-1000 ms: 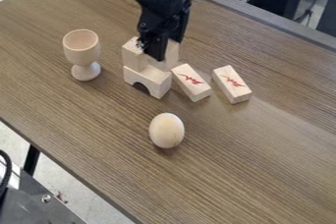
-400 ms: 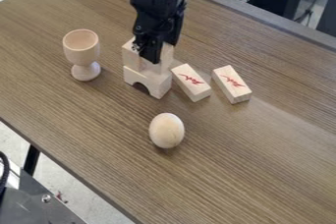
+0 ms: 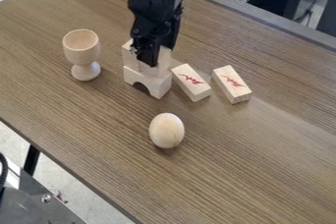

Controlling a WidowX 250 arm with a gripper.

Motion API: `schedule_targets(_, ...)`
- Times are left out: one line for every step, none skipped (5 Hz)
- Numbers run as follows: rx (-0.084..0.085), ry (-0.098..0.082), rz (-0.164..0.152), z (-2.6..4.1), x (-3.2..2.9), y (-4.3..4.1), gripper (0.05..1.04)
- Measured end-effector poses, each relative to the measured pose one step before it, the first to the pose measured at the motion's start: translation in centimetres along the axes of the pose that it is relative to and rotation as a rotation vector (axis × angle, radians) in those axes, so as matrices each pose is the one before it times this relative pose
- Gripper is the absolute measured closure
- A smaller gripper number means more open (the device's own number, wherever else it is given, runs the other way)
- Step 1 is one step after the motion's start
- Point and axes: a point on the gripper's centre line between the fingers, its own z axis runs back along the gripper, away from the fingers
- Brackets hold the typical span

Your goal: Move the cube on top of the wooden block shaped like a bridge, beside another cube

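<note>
Clamped on the cube (image 3: 164, 61), the end effector (image 3: 158, 57) holds it at the top of the wooden bridge block (image 3: 156, 82), close beside the other cube (image 3: 130, 58), probably to line them up before release.

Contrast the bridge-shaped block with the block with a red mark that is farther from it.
The bridge-shaped block has an arched opening cut into it; the farther marked block is a plain oblong without an arch in its visible sides.
The bridge-shaped block's visible faces carry no print, while the farther marked block has a red mark on top.
Both are pale wood and rest on the table.
</note>
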Motion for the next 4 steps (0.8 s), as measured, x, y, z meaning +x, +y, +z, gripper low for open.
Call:
schedule_targets(0.0104,0.0022,0.0044,-0.463,0.163,0.027,0.528)
schedule_targets(0.0053,0.0024,-0.0022,-0.232,0.063,0.015,0.528)
schedule_targets(-0.0013,0.0038,-0.0004,0.0,-0.06,-0.021,0.528)
schedule_targets(-0.0013,0.0051,0.0004,-0.043,-0.086,-0.034,0.528)
